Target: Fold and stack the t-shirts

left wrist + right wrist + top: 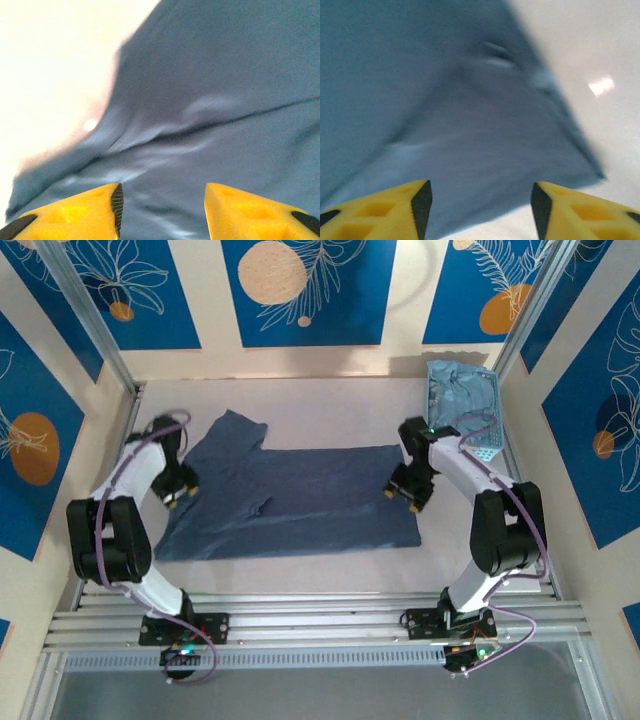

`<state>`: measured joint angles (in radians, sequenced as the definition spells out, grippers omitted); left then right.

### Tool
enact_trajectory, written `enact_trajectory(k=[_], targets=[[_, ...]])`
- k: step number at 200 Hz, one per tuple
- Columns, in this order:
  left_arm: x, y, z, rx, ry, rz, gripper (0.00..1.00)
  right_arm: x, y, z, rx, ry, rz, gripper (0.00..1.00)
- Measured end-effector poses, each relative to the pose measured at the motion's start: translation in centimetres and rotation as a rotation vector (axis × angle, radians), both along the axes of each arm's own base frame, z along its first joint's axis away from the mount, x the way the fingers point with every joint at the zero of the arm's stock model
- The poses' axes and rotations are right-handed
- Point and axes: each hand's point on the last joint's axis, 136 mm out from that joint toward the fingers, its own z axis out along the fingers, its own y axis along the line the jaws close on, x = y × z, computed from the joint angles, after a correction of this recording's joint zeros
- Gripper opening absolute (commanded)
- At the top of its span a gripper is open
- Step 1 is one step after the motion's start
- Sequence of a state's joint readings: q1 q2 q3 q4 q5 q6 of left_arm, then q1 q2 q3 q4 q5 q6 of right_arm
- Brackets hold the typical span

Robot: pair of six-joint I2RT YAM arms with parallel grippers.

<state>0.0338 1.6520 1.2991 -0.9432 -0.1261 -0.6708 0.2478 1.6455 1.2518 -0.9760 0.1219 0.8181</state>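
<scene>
Judging by the dark t-shirt (290,502) lying spread, you are early on: left hand (178,497) and right hand (404,494) hang released at its opposite edges, pale shirts (460,395) beyond it unfolded.

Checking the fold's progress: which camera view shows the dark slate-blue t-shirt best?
Top external: the dark slate-blue t-shirt lies spread on the table, whole outline and one sleeve visible. The left wrist view gives a blurred, wrinkled stretch near its edge; the right wrist view a blurred corner.
</scene>
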Motion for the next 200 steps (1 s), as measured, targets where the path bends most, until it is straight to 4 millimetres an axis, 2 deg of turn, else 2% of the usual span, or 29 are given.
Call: enact_trajectory(k=[15, 28, 42, 60, 76, 99, 143, 164, 200], targets=[[6.4, -1.3, 3.4, -0.012, -0.137, -0.050, 0.48, 3.6, 1.7, 2.3, 0.051, -0.120, 0.062, 0.60], [11.2, -2.5, 4.6, -0.018, -0.219, -0.088, 0.48, 6.7, 2.6, 3.3, 0.080, -0.190, 0.098, 0.60], [14.9, -3.9, 4.4, -0.017, -0.264, -0.132, 0.48, 9.6, 3.2, 3.5, 0.095, -0.239, 0.133, 0.60], [18.0, -5.3, 2.8, -0.013, -0.273, -0.175, 0.48, 11.9, 3.5, 2.8, 0.106, -0.256, 0.161, 0.60], [20.2, -6.1, 1.2, -0.009, -0.285, -0.199, 0.48, 13.2, 3.7, 2.0, 0.121, -0.256, 0.175, 0.60], [22.9, -6.5, -0.6, 0.001, -0.311, -0.225, 0.51, 14.2, 3.7, 1.1, 0.144, -0.247, 0.187, 0.60], [29.0, -6.6, -2.1, 0.037, -0.406, -0.275, 0.58, 15.2, 4.1, 1.6, 0.172, -0.269, 0.205, 0.60], [30.4, -6.6, -3.2, 0.047, -0.427, -0.289, 0.59, 15.2, 4.3, 1.7, 0.185, -0.268, 0.210, 0.60], [31.2, -6.4, -5.9, 0.045, -0.408, -0.281, 0.58, 15.0, 4.6, 1.7, 0.204, -0.261, 0.214, 0.60]])
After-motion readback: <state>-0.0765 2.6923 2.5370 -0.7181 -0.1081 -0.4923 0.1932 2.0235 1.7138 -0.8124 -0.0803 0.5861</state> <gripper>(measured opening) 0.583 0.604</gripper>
